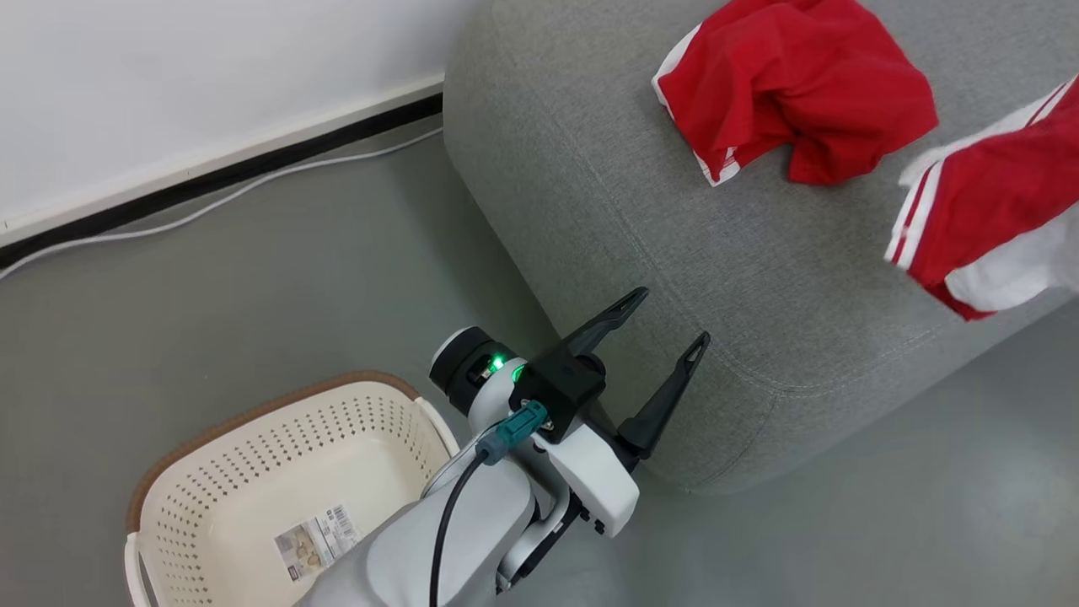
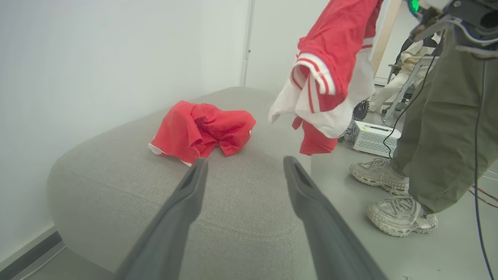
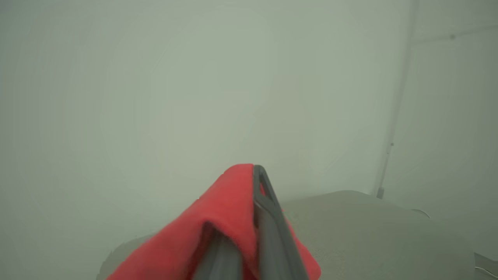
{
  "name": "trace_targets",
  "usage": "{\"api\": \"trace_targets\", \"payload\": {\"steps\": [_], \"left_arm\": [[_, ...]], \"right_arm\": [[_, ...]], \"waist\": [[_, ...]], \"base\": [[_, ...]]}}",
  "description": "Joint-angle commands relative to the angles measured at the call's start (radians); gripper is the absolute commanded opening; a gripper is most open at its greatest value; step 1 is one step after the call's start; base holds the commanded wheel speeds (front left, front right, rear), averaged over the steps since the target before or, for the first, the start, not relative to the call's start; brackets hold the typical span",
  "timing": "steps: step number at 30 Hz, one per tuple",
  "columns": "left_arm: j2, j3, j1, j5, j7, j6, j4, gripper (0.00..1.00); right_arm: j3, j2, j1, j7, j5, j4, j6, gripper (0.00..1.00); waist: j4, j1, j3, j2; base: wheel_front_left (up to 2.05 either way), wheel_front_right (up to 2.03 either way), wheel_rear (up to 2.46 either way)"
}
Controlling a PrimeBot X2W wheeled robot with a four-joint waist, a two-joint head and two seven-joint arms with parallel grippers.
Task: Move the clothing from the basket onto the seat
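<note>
right hand point(image 3: 249, 182) clamps the garment point(image 1: 986, 202) hanging by the seat point(image 1: 674, 211) edge, left hand point(image 1: 671, 314) open, empty; risk: released here it may slide to the floor point(image 1: 885, 523).

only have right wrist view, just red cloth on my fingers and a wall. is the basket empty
Observer: Yes, the basket holds just its label sticker.
Operator: where's the other garment
Observer: The crumpled garment lies on the seat, apart from the hanging garment you hold.
Operator: left gripper free?
Observer: The left gripper is open, holding nothing, by the seat's corner.
</note>
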Motion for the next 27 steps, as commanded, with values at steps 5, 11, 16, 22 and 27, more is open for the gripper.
{"api": "trace_targets", "payload": {"steps": [5, 11, 16, 22, 27], "left_arm": [[0.0, -0.034, -0.105, -0.015, -0.005, 0.042, -0.026, 1.0], [0.0, -0.092, -0.183, -0.025, -0.005, 0.082, -0.029, 1.0], [0.0, -0.142, -0.242, -0.041, -0.005, 0.114, -0.031, 1.0], [0.0, -0.181, -0.284, -0.054, -0.005, 0.14, -0.042, 1.0], [0.0, -0.21, -0.301, -0.067, -0.005, 0.159, -0.059, 1.0]], "right_arm": [[-0.058, -0.095, -0.089, -0.006, -0.003, -0.004, 0.001, 0.0], [-0.124, -0.171, -0.181, -0.006, -0.005, 0.036, 0.001, 0.0], [-0.143, -0.242, -0.295, -0.006, -0.007, 0.121, 0.001, 0.0], [-0.145, -0.306, -0.406, -0.006, -0.045, 0.218, 0.001, 0.0], [-0.157, -0.35, -0.479, -0.006, -0.081, 0.31, 0.001, 0.0]], "waist": [[0.061, 0.0, 0.117, -0.0001], [0.111, 0.0, 0.207, -0.0001], [0.149, 0.0, 0.277, -0.0001], [0.188, 0.0, 0.334, -0.0001], [0.231, 0.0, 0.363, -0.0001]], "base": [[0.0, 0.0, 0.0], [0.0, 0.0, 0.0], [0.0, 0.0, 0.0], [0.0, 0.0, 0.0], [0.0, 0.0, 0.0]]}}
